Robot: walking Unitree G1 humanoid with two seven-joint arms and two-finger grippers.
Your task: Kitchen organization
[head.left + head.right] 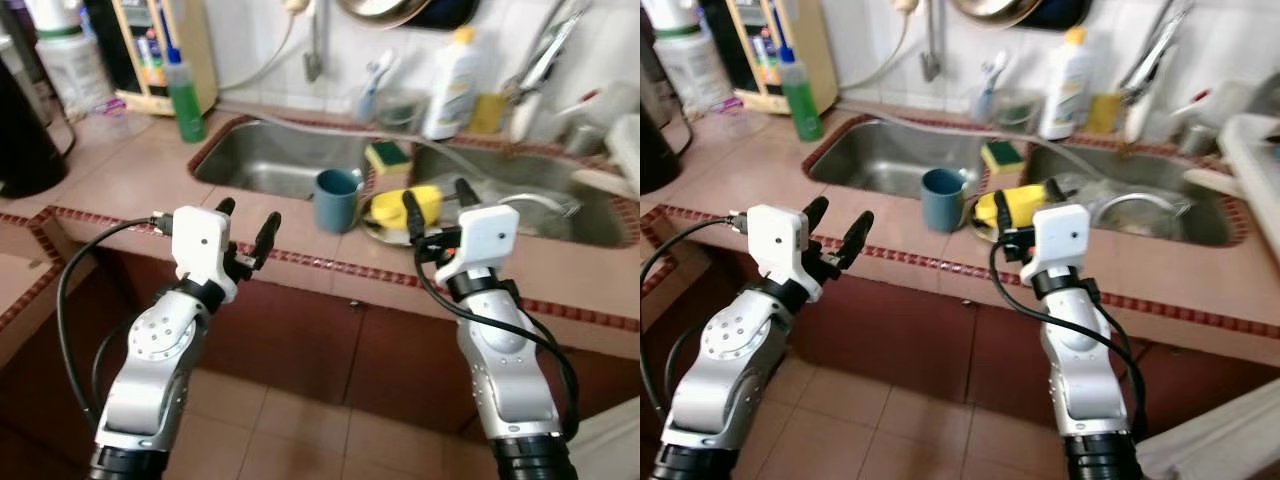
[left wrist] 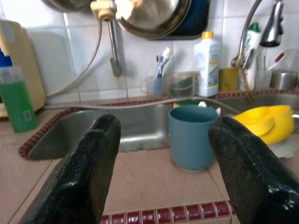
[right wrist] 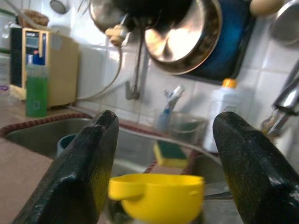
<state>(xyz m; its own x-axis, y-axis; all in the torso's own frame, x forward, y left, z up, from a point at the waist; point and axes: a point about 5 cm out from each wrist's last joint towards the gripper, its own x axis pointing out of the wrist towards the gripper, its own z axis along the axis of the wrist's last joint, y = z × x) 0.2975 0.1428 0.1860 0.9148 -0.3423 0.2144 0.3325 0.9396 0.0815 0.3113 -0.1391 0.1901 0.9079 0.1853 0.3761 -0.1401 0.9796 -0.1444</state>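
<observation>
I am at a pink tiled kitchen counter (image 1: 120, 180) with a double steel sink (image 1: 270, 160) and a white tiled wall behind it. A blue cup (image 1: 337, 200) stands on the counter in front of the left sink bowl, and just to its right a yellow cup (image 1: 410, 205) lies on its side on a plate (image 1: 378, 230), with a green and yellow sponge (image 1: 387, 155) a little farther back. My left gripper (image 1: 247, 222) hangs over the near edge of the counter, left of the blue cup, with its fingers spread wide and holding nothing, and my right gripper (image 1: 437, 202) is near the yellow cup, fingers wide apart too and empty.
</observation>
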